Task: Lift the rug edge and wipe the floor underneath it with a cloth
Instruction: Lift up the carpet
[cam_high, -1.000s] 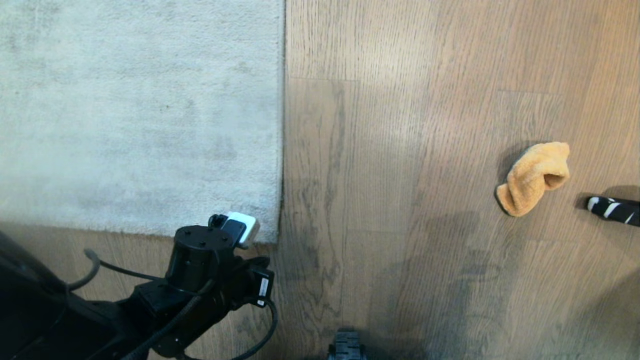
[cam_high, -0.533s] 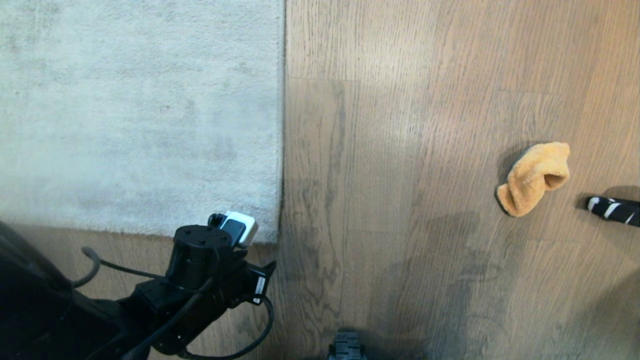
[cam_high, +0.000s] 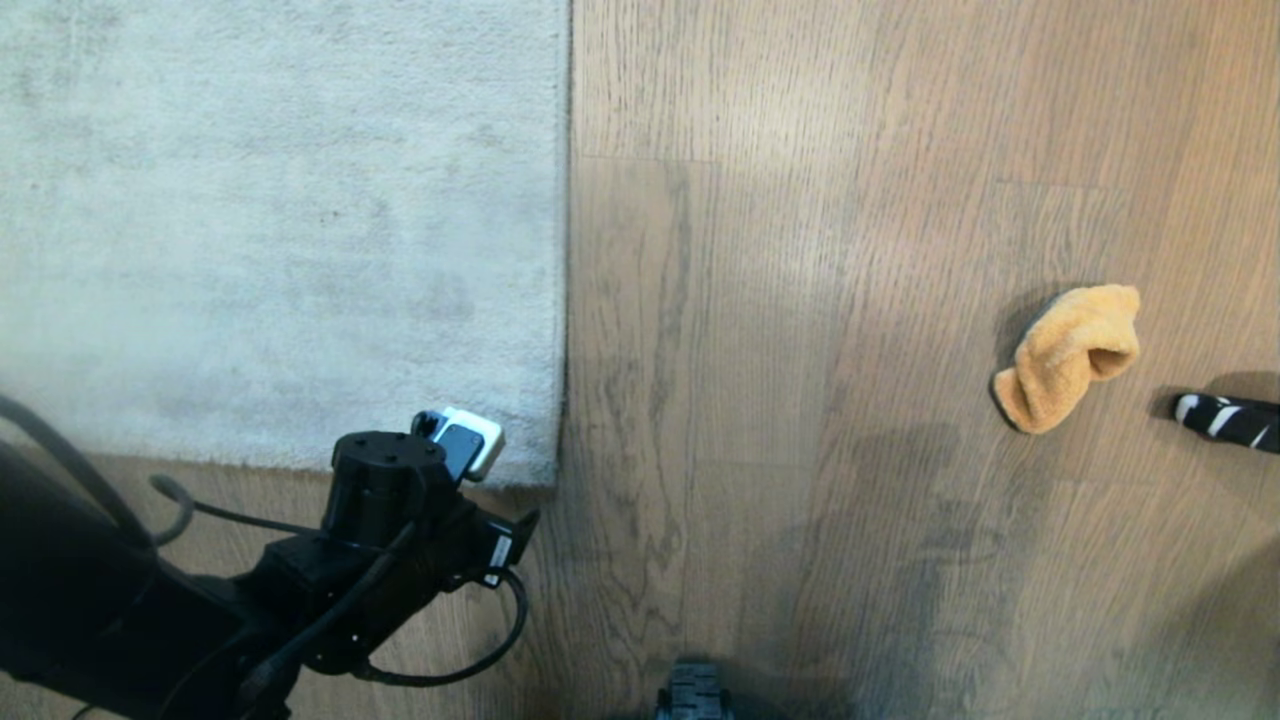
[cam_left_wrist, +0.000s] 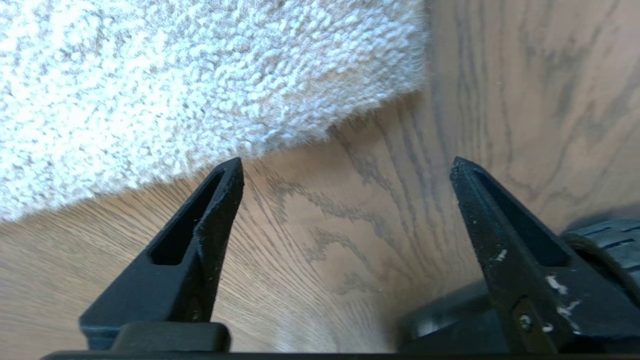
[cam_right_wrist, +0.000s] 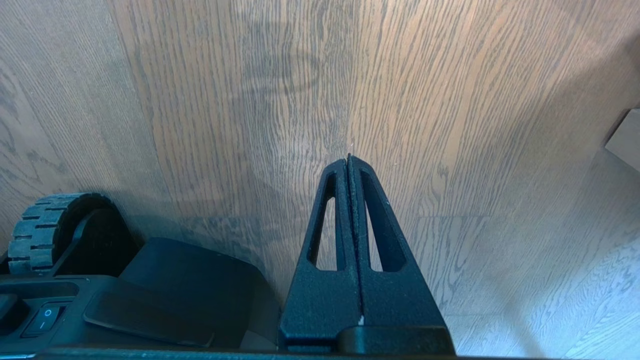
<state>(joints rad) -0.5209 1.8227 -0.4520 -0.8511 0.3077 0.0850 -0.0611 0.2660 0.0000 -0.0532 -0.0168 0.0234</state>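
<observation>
Two black fingers of my left gripper (cam_left_wrist: 345, 167) are standing wide apart with nothing between them, hanging just off the rounded corner of the pale grey-beige short-pile rug (cam_left_wrist: 280, 95), over the grey-brown wood-grain plank floor (cam_left_wrist: 320, 235). The rug is lying flat on the planks, so I judge the lifting step is not yet done.

To do it well, I am thinking of sliding one finger low along the planks and under the pile at that corner, keeping the other above, then pinching only the border so the backing peels up cleanly rather than bunching. A shallow approach should help; coming in steep could just push the corner away.

My left arm is reaching in from the near left, wrist camera block (cam_high: 460, 445) sitting over the rug's near corner (cam_high: 530, 460), fingers pointing down and forward at the floor.

My right gripper (cam_right_wrist: 348, 165) is pressed fully closed and empty, parked low beside the base's black ridged wheel (cam_right_wrist: 47, 227). The small fluffy orange-yellow terry cloth (cam_high: 1068, 358) is lying crumpled on the planks well away to my right, near a black-and-white striped object (cam_high: 1228, 419).
</observation>
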